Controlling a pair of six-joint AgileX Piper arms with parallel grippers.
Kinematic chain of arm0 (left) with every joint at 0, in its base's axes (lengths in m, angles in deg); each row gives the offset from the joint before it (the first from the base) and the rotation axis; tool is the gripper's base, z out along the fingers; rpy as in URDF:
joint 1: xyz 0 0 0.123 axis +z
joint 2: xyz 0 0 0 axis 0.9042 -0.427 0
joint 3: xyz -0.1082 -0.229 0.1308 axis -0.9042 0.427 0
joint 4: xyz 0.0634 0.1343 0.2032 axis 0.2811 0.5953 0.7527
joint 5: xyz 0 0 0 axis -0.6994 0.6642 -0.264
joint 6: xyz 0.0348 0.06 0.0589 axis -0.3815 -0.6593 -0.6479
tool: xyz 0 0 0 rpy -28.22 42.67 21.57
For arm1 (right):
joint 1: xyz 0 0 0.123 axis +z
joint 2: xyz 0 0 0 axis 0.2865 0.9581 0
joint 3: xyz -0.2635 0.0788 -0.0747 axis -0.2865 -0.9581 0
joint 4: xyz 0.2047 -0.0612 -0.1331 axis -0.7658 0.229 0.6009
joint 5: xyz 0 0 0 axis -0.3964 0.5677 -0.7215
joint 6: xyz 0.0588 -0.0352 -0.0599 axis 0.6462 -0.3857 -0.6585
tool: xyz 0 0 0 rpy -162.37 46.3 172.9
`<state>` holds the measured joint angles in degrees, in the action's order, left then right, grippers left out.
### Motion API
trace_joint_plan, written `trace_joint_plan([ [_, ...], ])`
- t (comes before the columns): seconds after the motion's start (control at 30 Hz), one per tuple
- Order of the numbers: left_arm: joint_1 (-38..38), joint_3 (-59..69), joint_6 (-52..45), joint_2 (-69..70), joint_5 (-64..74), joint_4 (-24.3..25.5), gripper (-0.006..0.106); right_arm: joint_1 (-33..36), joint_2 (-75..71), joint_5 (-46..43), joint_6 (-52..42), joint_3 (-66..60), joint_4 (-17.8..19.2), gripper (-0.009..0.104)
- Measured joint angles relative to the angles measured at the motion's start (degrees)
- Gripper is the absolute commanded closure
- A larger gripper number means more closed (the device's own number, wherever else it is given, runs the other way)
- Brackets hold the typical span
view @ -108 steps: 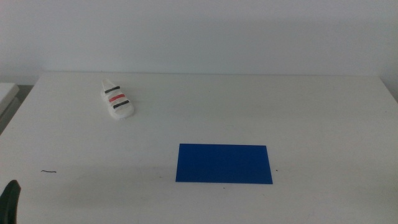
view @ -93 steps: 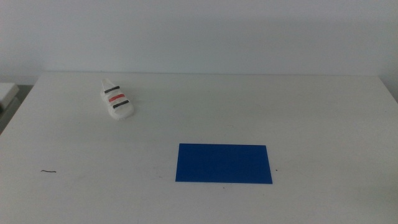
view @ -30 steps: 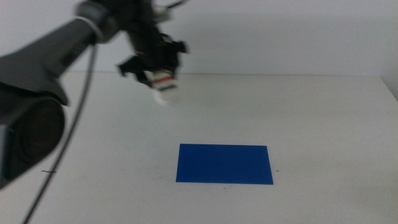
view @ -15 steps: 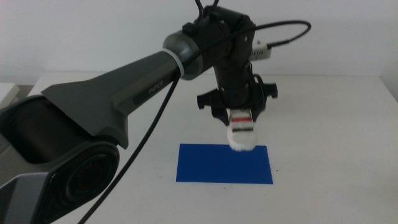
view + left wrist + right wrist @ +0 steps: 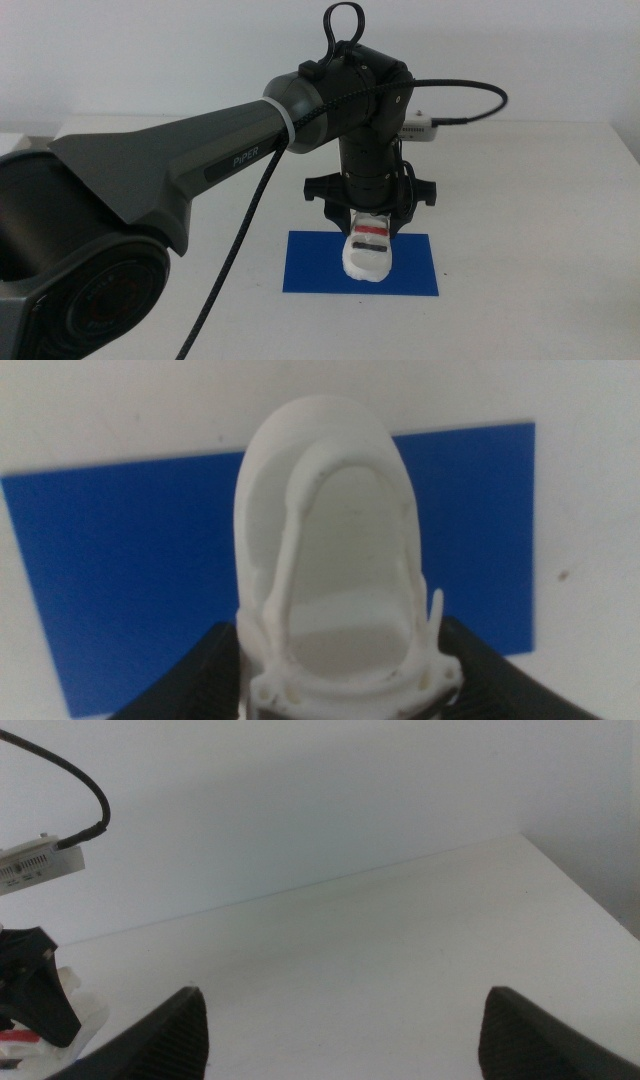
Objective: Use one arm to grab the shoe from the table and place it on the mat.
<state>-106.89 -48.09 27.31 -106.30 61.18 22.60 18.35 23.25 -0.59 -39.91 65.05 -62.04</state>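
white shoe [image 5: 367, 250] with red and dark straps hangs toe-down over the dark blue mat [image 5: 310, 268].

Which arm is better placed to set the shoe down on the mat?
The left. Its pincer already grips the shoe right over the blue mat. The right pincer waits open, away over bare table.

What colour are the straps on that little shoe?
One red, two dark on the white shoe; best in the middle view.
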Motion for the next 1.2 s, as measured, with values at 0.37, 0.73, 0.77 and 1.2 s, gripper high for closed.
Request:
trace_joint_plan([
  [0.37, 0.97, 2.6, -65.38, 0.0, -0.2, -1.09, 0.102, 0.0, 0.0, 0.0, 0.0, 0.0, 0.0, 0.016],
  [0.73, 3.25, 4.21, -88.55, 0.0, -0.95, -6.17, 0.102, 0.0, 0.0, 0.0, 0.0, 0.0, 0.0, 0.016],
  [0.77, 3.25, 4.21, -88.82, 0.0, -1.64, -6.66, 0.102, 0.0, 0.0, 0.0, 0.0, 0.0, 0.0, 0.016],
  [1.2, 3.25, 4.21, -89.43, -3.0, -4.05, -8.47, 0.097, 0.0, 0.0, 0.0, 0.0, 0.0, 0.0, 0.016],
])
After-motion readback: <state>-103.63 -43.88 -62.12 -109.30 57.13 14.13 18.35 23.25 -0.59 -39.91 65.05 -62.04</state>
